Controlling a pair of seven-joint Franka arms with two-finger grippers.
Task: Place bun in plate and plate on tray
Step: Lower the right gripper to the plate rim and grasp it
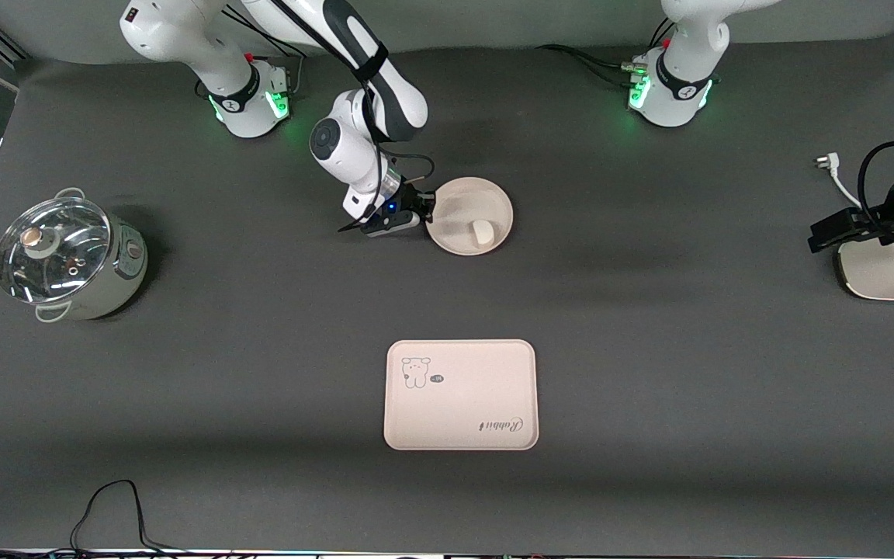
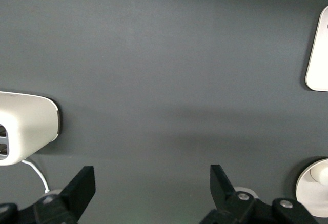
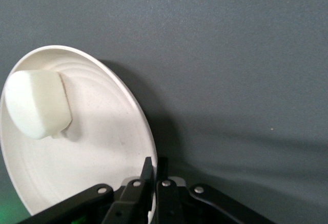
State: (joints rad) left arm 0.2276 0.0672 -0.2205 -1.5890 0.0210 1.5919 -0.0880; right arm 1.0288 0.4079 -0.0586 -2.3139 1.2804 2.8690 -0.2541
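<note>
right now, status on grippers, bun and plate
Right gripper shut on round cream plate rim. Left gripper open, waiting. Small white bun in plate. Rectangular cream tray unobstructed.

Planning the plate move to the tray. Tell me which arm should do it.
Right. The right gripper is shut on the plate rim, with the bun in the plate. The tray lies nearer the front camera. The left gripper waits open at its end of the table.

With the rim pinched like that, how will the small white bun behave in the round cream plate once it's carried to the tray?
The small white bun sits loose near the rim of the round cream plate, so it will probably slide or roll if the plate tilts. The right tool pinches only one edge, so the plate may sag. The plate looks stiff.
</note>
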